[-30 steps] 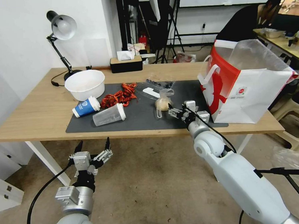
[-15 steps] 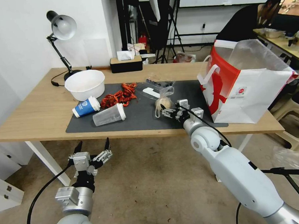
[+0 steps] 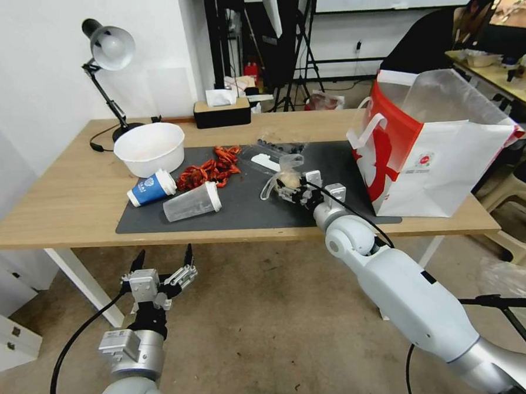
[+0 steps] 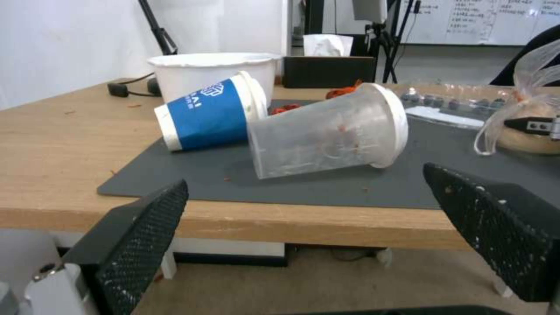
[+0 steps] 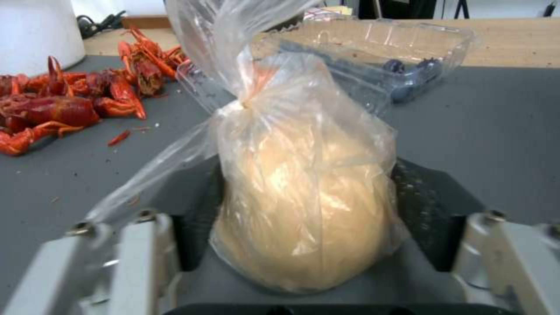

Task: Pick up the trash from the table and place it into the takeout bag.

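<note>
With the right gripper [image 3: 286,187] straddling the bagged ball [image 5: 303,192], jaws unclosed, a loose plastic-only grip could slip; the left gripper [image 3: 164,267] hangs spread in front of the table [image 3: 52,214].

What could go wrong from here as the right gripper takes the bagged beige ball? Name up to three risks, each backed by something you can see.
1. The right gripper straddles the clear bag with beige ball; thin plastic may slip from the pads.
2. The bag's loose tail could drag the red shells nearby.
3. The takeout bag may tip if bumped.
The left gripper waits open in front of the table.
</note>
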Available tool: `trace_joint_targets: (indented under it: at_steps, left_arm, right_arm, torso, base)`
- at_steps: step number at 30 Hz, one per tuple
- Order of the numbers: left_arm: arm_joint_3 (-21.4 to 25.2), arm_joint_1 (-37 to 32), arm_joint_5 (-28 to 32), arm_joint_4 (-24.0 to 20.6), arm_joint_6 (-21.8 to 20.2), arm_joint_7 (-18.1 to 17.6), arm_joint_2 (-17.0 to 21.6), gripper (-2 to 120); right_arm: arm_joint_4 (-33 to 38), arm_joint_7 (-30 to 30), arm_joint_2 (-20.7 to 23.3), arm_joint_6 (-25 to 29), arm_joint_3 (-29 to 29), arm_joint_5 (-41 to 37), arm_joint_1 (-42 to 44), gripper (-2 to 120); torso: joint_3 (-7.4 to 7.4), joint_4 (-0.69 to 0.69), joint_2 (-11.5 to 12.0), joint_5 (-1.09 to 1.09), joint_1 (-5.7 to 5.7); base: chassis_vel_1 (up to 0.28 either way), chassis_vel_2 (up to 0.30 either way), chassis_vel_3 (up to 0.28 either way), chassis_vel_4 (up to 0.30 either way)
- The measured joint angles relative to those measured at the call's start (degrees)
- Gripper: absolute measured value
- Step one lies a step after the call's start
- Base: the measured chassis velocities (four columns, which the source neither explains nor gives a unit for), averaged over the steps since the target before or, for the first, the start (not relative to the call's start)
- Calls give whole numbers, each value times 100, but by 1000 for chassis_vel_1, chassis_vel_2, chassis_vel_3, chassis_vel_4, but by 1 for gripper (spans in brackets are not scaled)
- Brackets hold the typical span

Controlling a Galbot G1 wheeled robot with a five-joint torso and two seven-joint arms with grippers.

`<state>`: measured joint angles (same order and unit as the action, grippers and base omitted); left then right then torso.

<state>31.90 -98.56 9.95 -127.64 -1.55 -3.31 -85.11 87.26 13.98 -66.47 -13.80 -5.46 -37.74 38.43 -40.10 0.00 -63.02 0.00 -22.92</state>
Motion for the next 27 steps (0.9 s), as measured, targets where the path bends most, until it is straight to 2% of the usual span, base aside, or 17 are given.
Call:
trace_joint_targets:
  at_steps: [1,5,6,9,10,12,17,27]
  left_arm:
    - [0,0,0,0,0,0,0,100]
    - [-1,14,0,20,0,-12,-5,100]
    - [-1,14,0,20,0,-12,-5,100]
    - [-2,16,0,24,0,-14,-6,100]
    - [-2,16,0,24,0,-14,-6,100]
    - [-1,16,0,24,0,-15,-6,100]
    - [-1,10,-2,15,1,-18,-5,100]
    - [-3,7,-2,-11,3,-20,14,100]
  right_arm:
    - [0,0,0,0,0,0,0,64]
    - [-9,38,-15,-2,-7,32,18,45]
    - [-9,38,-15,-2,-7,32,18,45]
    - [58,73,-13,-11,7,36,58,32]
    - [58,73,-13,-11,7,36,58,32]
    - [165,92,5,-16,31,25,105,20]
    - [571,118,71,-28,158,-54,259,7]
    - [1548,-118,238,183,658,-457,569,5]
  torso:
    - [0,0,0,0,0]
    - [0,0,0,0,0]
    - [0,0,0,0,0]
    - [0,0,0,0,0]
    - [0,0,0,0,0]
    - [0,0,0,1,0]
    - [0,0,0,0,0]
    - [0,0,0,1,0]
  base:
    - [0,0,0,0]
    - [0,0,0,0]
    - [0,0,0,0]
    - [0,0,0,0]
    - [0,0,0,0]
    - [0,0,0,0]
    - [0,0,0,0]
    - [0,0,0,0]
